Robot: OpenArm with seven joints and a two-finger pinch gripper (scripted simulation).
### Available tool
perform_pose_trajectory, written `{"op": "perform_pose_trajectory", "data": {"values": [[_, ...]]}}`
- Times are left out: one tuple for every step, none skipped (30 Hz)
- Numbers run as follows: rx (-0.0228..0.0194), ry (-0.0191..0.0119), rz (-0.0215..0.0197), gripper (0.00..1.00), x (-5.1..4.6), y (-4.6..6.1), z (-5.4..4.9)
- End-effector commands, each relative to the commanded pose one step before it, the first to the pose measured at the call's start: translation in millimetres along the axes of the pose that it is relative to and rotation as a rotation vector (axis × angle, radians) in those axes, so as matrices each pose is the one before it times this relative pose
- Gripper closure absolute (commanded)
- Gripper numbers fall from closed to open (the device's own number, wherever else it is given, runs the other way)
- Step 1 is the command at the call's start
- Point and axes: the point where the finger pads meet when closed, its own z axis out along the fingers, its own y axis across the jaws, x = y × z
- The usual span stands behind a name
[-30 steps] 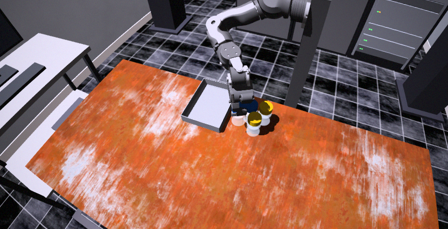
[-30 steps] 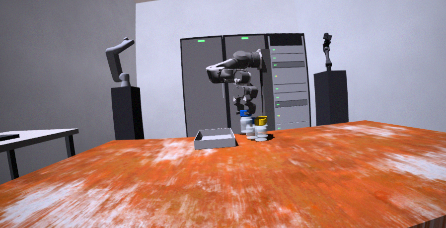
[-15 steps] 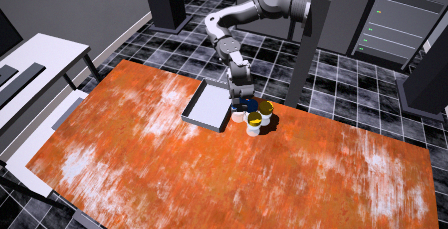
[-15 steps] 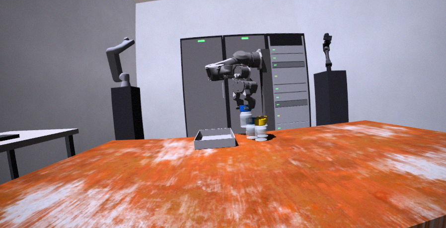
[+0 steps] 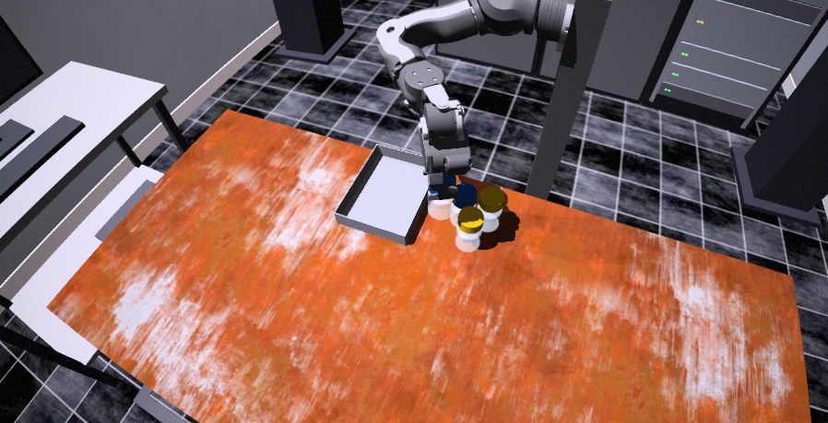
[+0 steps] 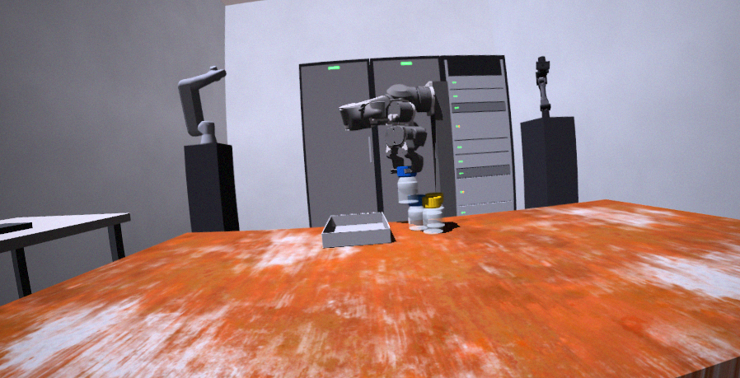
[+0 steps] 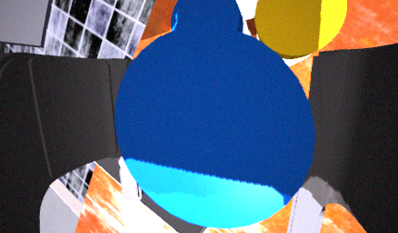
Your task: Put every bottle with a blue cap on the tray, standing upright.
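Gripper (image 6: pixel 405 167) clamped on the blue cap of a white bottle (image 6: pixel 406 189), holding it upright in the air, clear of the table (image 6: pixel 362 297). It hangs just right of the tray (image 6: pixel 356 237), above the tray's right wall height. Second blue-capped bottle (image 5: pixel 464 194) stands on the table beside the tray's right edge, packed tight with two yellow-capped bottles (image 5: pixel 490 200) (image 5: pixel 470 220). Tray sits near the table's far edge, its floor bare. Wide open tabletop in front and to both sides. In the wrist view the blue cap (image 7: pixel 215 120) fills the gap between both fingers.
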Motion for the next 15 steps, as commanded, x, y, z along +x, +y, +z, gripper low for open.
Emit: {"op": "perform_pose_trajectory", "data": {"values": [[-0.0015,-0.00093,0.00429,1.0,-0.743,0.38,-5.62],[0.0008,0.00017,0.00039,1.0,0.018,-0.2,-2.07],[0.0008,0.00017,0.00039,1.0,0.019,-0.2,-2.07],[0.0008,0.00017,0.00039,1.0,0.019,-0.2,-2.07],[0.0008,0.00017,0.00039,1.0,0.019,-0.2,-2.07],[0.0008,0.00017,0.00039,1.0,0.019,-0.2,-2.07],[0.0008,0.00017,0.00039,1.0,0.02,-0.21,-2.07],[0.0008,0.00017,0.00039,1.0,0.02,-0.21,-2.07],[0.0,0.0,0.0,1.0,0.0,0.0,0.0],[0.0,0.0,0.0,1.0,0.0,0.0,0.0],[0.0,0.0,0.0,1.0,0.0,0.0,0.0],[0.0,0.0,0.0,1.0,0.0,0.0,0.0],[0.0,0.0,0.0,1.0,0.0,0.0,0.0],[0.0,0.0,0.0,1.0,0.0,0.0,0.0],[0.0,0.0,0.0,1.0,0.0,0.0,0.0]]}}
